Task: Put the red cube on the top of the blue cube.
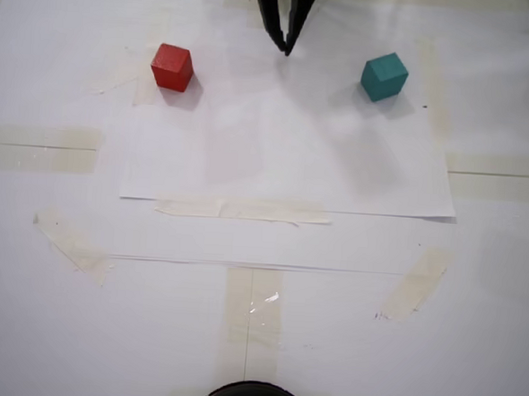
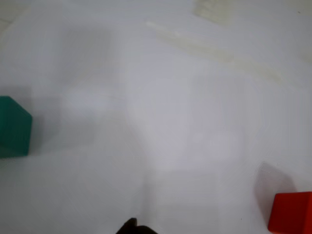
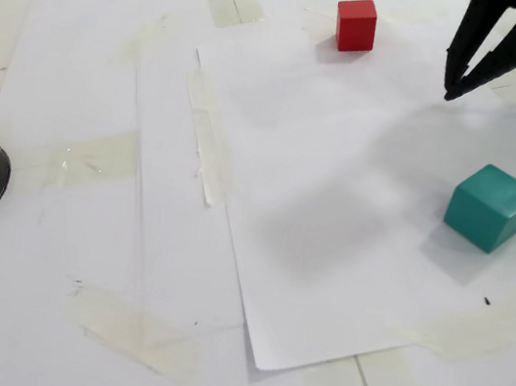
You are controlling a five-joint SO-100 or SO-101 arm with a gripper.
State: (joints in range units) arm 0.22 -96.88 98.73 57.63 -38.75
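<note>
A makeshift test bench is showing here: white paper sheets (image 1: 285, 154) are lying taped with masking tape (image 1: 242, 212) onto the tabletop (image 3: 54, 50).

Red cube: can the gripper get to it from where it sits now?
Probably yes. The gripper hangs between the red cube and the teal cube, apart from both. Only bare white paper lies between it and the red cube, which stands alone.

Hand (image 1: 286, 47) aloft, fingers nearly together
</note>
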